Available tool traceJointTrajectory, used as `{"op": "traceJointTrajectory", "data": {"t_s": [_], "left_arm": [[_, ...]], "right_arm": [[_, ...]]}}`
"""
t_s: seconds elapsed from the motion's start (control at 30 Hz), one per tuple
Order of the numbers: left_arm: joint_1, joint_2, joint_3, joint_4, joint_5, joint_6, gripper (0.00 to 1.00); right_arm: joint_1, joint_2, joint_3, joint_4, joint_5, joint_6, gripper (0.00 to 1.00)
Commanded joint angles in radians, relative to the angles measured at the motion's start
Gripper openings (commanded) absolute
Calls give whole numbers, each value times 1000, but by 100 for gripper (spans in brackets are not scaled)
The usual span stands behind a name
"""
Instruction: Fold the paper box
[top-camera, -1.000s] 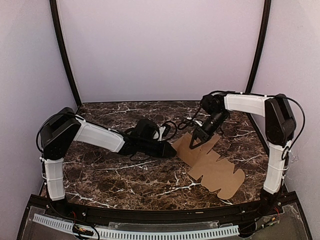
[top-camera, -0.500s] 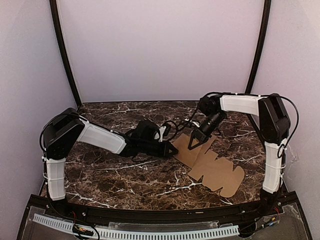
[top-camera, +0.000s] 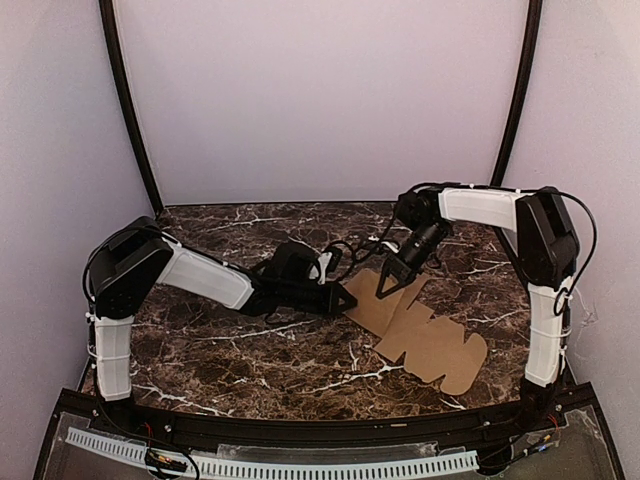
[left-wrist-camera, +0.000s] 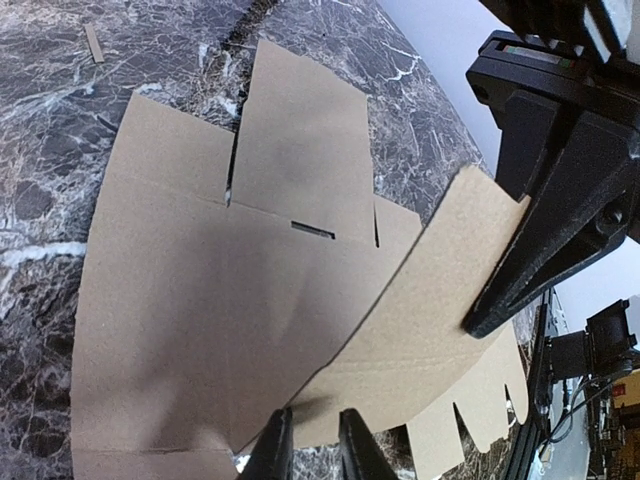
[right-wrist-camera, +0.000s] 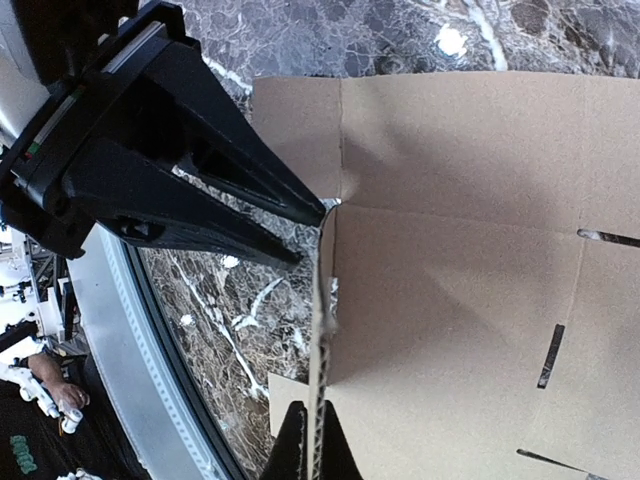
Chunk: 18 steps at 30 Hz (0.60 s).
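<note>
Mostly flat, the paper box (top-camera: 430, 335) lies right of centre on the bench (top-camera: 220, 350), one flap (left-wrist-camera: 440, 290) raised; right jaws clamp that flap, left jaws nearly closed at its fold, grip unclear.

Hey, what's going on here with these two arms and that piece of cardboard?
Two robot arms are folding a flat cardboard sheet into a box on a marble table. The right gripper is shut on one flap and holds it raised off the sheet. The left gripper sits at the flap's lower corner, nearly closed; whether it pinches it is unclear. The rest of the sheet lies flat.
</note>
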<state>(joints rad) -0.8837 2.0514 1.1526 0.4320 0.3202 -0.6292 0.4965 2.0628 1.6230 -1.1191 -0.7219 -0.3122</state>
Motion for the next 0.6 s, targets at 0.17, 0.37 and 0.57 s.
{"op": "traceJointTrajectory", "data": {"t_s": [0.17,0.37,0.57], "left_arm": [[6,-59,-29,-47,-94,64,25],[9,-91,61,-252,-286,142,50],[10,-115,94,-307,-439,87,56]], "right_arm": [[-30,-171,-145,147,-48,137,0],[-20,-324,-269,272,-25,228,0],[-20,-424,-410,411,-25,365,0]]}}
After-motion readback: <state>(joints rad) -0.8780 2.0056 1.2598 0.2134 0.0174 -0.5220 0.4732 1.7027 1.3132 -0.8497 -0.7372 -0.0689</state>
